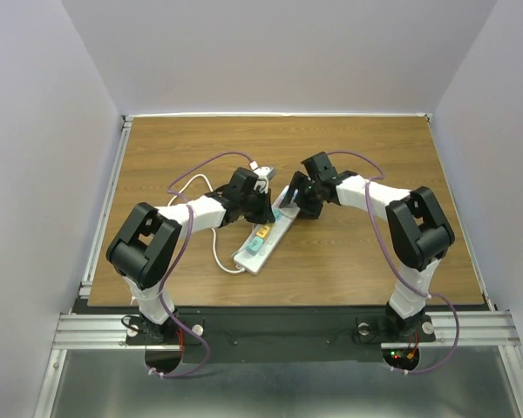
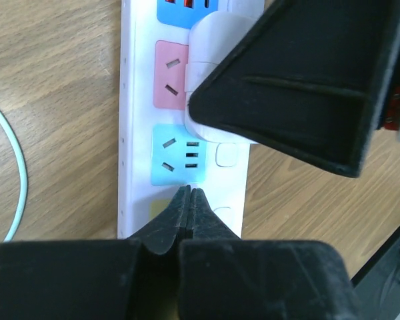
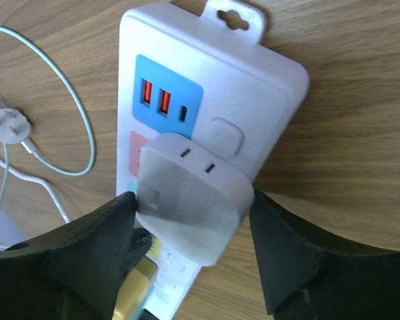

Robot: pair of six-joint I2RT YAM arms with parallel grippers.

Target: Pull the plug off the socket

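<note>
Viewing all three cameras at this mark.

The socket lies flat on the tabletop, roughly mid-board. It runs diagonally from near-left to far-right between the two arms. Its thin white cord loops off to the left, and the cord's pronged end rests loose on the wood.

The plug, a white rounded block, is seated in the strip over the pink outlet, next to the blue face with its USB ports. It covers much of the pink face and overhangs toward the cyan outlet.

Right gripper: I have it down over the plug, jaws part-way apart and straddling the block. In the wrist view its fingers flank two opposite sides of the plug, one on each side, closing in. It is therefore still closing on the plug, which is not yet off the strip.

Left gripper: fully closed, tips pressed together with nothing between them. The joined tips rest on the strip's top face, where the cyan outlet gives way to the yellow outlet, near the plug.

In the overhead view both grippers sit close together above the far half of the strip. The left one is on the strip's left side and the right one is at its far-right end.
</note>
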